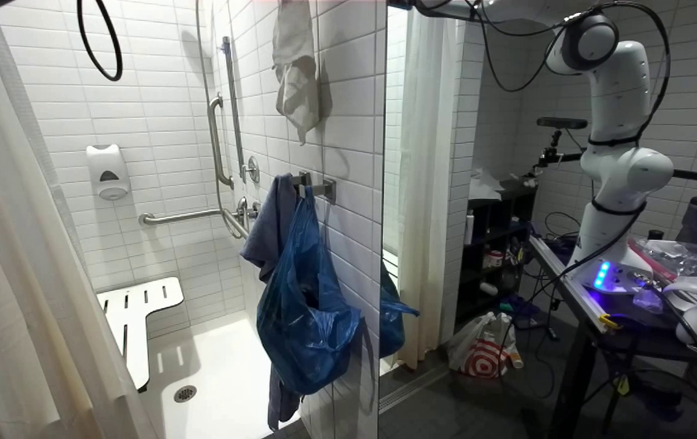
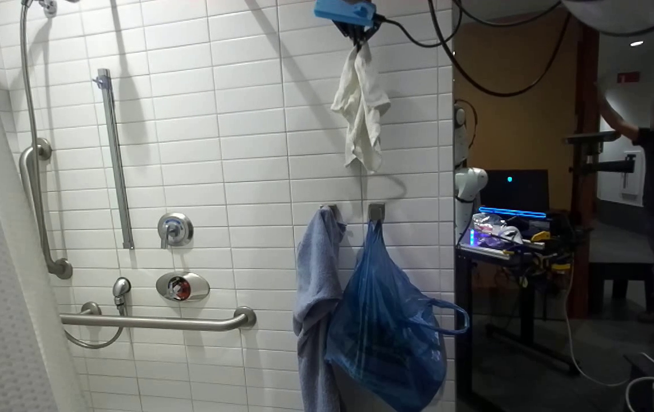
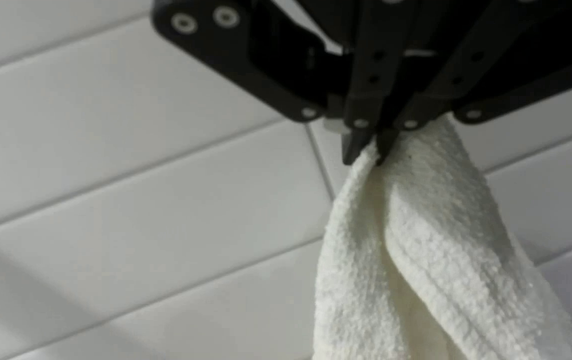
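In both exterior views, the cloth [image 2: 363,111] is off-white, the towel [image 2: 318,274] grey-blue, the plastic bag [image 2: 387,320] blue, the wall tiles [image 2: 255,180] white with grey gridlines. Black fingers [image 3: 352,148] top the wrist view. In an exterior view, lower right, a shopping bag [image 1: 483,356] bears red-and-white rings.

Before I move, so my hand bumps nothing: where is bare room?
White tiled wall shows bare between the slanted grey metal bar and the white terry cloth pinched in the black gripper. Below the cloth is crowded: a bluish fabric towel and crinkled blue plastic bag hang side by side.
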You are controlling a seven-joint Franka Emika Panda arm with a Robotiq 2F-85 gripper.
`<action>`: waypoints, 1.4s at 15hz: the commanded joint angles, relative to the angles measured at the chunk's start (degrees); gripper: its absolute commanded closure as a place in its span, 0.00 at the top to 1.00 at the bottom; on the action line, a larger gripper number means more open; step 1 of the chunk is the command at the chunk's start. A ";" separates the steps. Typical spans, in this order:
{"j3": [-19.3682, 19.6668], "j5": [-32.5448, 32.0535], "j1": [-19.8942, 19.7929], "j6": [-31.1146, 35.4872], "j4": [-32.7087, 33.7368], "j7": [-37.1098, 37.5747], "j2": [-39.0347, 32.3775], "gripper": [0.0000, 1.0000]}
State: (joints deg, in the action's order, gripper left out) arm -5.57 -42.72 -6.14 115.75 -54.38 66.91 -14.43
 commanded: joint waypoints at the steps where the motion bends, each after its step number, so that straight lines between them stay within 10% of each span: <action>1: 1.18 -0.46 0.00 -6.07 6.16 0.61 -4.15 0.01; 21: 6.37 -6.38 0.61 -10.43 23.40 21.77 -12.02 0.01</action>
State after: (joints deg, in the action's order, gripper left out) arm -1.02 -46.08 -6.20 102.78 -34.77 84.26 -25.46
